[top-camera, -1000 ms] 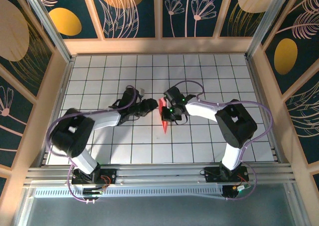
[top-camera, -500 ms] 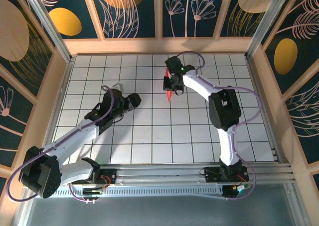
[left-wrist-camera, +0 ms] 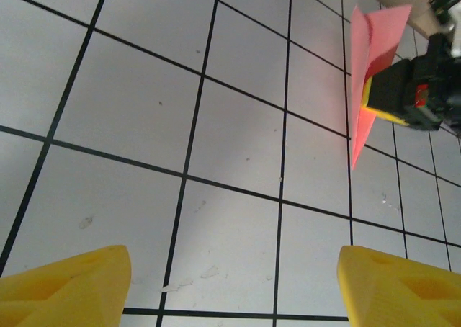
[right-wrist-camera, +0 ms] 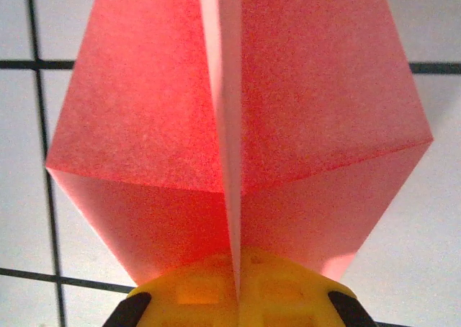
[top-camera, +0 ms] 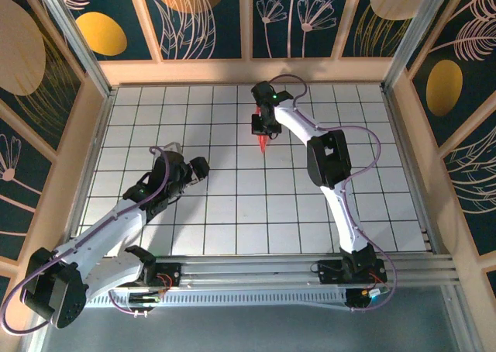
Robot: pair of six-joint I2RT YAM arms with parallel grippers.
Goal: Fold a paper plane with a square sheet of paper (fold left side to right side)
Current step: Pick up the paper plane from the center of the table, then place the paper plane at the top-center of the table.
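The square sheet of paper stands folded into the paper plane [top-camera: 263, 142], a slim salmon-pink dart with its tip pointing toward the near edge. My right gripper [top-camera: 262, 125] is shut on its centre crease, holding it above the far-centre tiles. In the right wrist view the paper plane [right-wrist-camera: 238, 111] spreads both wings ahead of the right gripper [right-wrist-camera: 236, 268], whose yellow fingers pinch the crease. My left gripper [top-camera: 199, 168] hangs open and empty over the left-centre tiles, well apart from the plane. In the left wrist view the left gripper [left-wrist-camera: 234, 262] faces bare tiles, with the paper plane [left-wrist-camera: 374, 32] and right gripper [left-wrist-camera: 403, 93] at upper right.
The white grid table [top-camera: 232, 212] is fenced by a wooden rim [top-camera: 248, 71] at the back and at both sides. The right arm [top-camera: 329, 162] stretches from its near-edge base across the right-centre tiles. The left arm [top-camera: 116, 224] lies low across the near left.
The right gripper has carried the paper plane from the table's middle toward the far edge. The left gripper drew back to the left and opened wider.
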